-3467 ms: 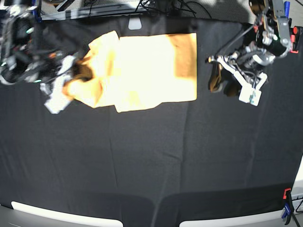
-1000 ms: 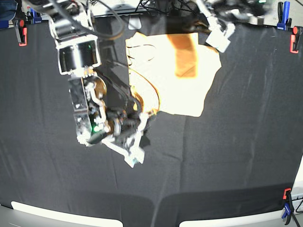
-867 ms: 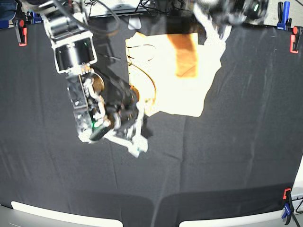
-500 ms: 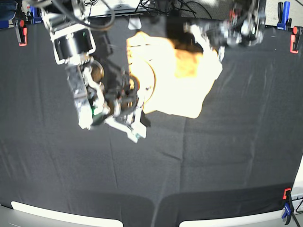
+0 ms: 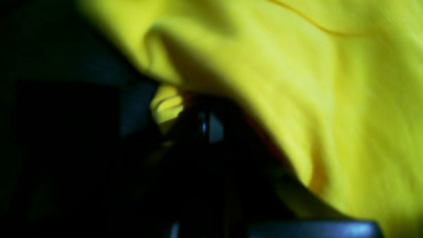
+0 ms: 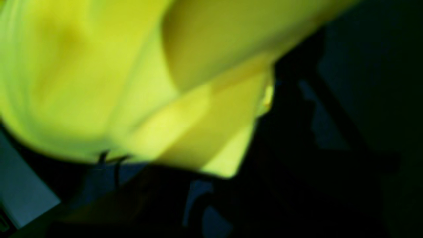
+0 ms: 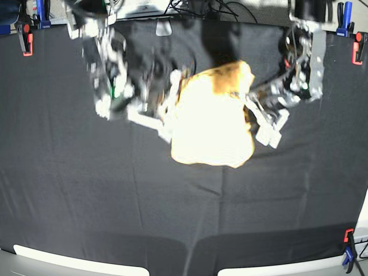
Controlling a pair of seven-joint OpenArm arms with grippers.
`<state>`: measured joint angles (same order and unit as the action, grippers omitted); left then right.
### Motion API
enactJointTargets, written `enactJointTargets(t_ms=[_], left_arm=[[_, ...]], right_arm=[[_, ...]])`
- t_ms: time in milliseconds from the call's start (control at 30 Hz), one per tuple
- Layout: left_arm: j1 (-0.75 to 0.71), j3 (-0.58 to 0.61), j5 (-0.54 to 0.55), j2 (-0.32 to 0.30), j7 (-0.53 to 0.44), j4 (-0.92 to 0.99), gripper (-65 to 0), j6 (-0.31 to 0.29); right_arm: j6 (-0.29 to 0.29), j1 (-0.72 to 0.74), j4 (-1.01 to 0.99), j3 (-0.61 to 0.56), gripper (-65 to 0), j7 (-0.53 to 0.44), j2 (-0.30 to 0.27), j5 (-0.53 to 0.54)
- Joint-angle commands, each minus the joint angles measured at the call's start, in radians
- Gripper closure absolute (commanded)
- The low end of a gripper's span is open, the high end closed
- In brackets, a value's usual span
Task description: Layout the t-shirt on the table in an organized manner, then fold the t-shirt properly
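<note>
The t-shirt is pale cream with an orange upper edge. It hangs bunched between my two grippers over the middle back of the black table. My right gripper is at the shirt's left edge and my left gripper at its right edge; both look shut on the cloth. The left wrist view is blurred, with yellow cloth draped over dark fingers. The right wrist view is also blurred, showing yellow cloth against a dark finger.
Red clamps and a blue clamp sit at the table's back corners. Another clamp is at the front right. A white tag lies at the back edge. Cables run behind the table.
The shirt has come off the back of the table and gathered into a narrower hanging bundle nearer the middle. Both arms have swung in to its two sides.
</note>
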<state>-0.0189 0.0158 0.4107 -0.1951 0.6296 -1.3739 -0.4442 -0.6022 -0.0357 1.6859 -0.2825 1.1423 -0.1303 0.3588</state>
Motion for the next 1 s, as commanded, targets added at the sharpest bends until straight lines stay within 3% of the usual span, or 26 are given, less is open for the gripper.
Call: enactJointTargets(t_ms=[0,133,200,333,433,733,967], left_arm=[[0.027,-0.003,0.0,-0.005,-0.009,-0.013,0.0,0.008],[0.035,-0.003,0.023,-0.024,0.031,-0.034,0.0,0.013],[0.016,-0.003,0.037,-0.047,0.035,-0.077,0.0,0.046],[-0.076,-0.008,0.035,-0.108,0.045,-0.258,0.0,0.142],[-0.187,-0.042,0.035,-0.124,0.108,-0.424,0.0,0.157],[-0.634,-0.164,0.035,-0.124,0.118,-0.69,0.0,0.156],[-0.923,-0.174,-0.018,-0.124,0.084,-0.655,0.0,0.156]], right_arm=[[-0.001,-0.002,0.029,0.001,0.0,-0.016,0.003,0.01],[0.045,-0.041,0.083,0.055,0.0,-0.043,0.003,-0.039],[0.052,-0.056,0.128,0.126,0.0,-0.043,0.002,-0.049],[0.051,-0.102,0.231,0.312,0.0,-0.021,-0.003,0.026],[0.05,-0.176,0.303,0.449,0.0,-0.018,-0.002,0.072],[0.027,-0.581,0.465,0.711,0.0,-0.018,0.002,0.072],[0.022,-0.932,0.449,0.752,0.0,-0.018,0.006,0.071]])
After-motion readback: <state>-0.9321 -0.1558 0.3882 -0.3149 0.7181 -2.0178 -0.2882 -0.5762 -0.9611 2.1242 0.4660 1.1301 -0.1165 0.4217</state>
